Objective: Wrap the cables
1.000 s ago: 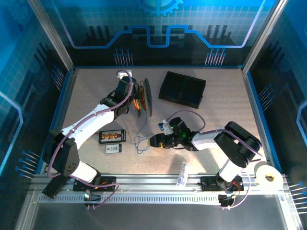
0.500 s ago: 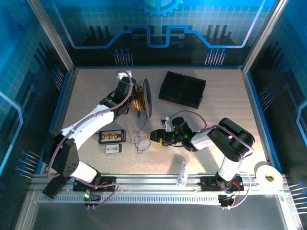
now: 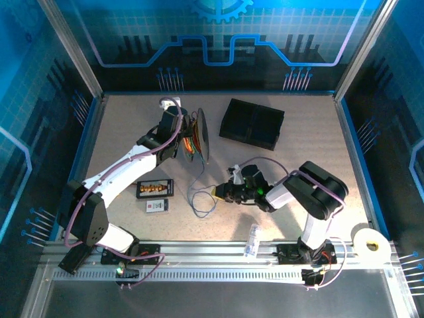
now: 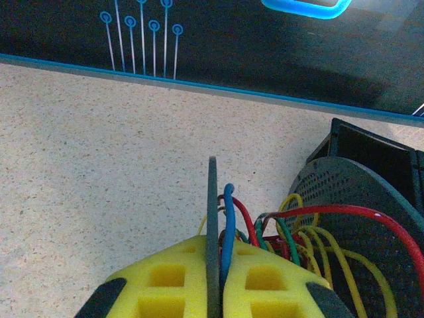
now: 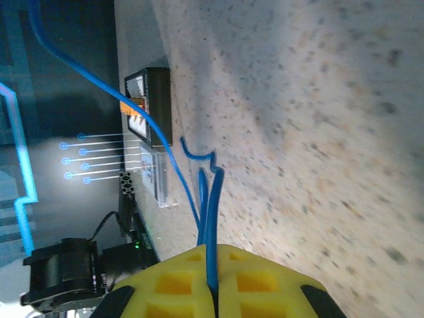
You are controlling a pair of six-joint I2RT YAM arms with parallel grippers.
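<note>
In wrist view, right end effector (image 5: 213, 265) pinches cable (image 5: 214, 225).

left gripper (image 4: 213, 268) closed, arm outstretched | right gripper (image 5: 213, 275) closed, elbow bent

A robotics lab cell: circuit-print blue wall panels (image 3: 132, 33) along the top, slotted aluminium rails (image 3: 199, 255) at the bottom, speckled tabletop (image 3: 311, 152).

Overhead camera looks down from the near edge over the whole table (image 3: 298, 165). Left wrist camera, close behind its yellow fingers (image 4: 165, 285), faces the far wall (image 4: 199, 46); right wrist camera looks left, sharing the black board (image 5: 149, 106) with overhead.
</note>
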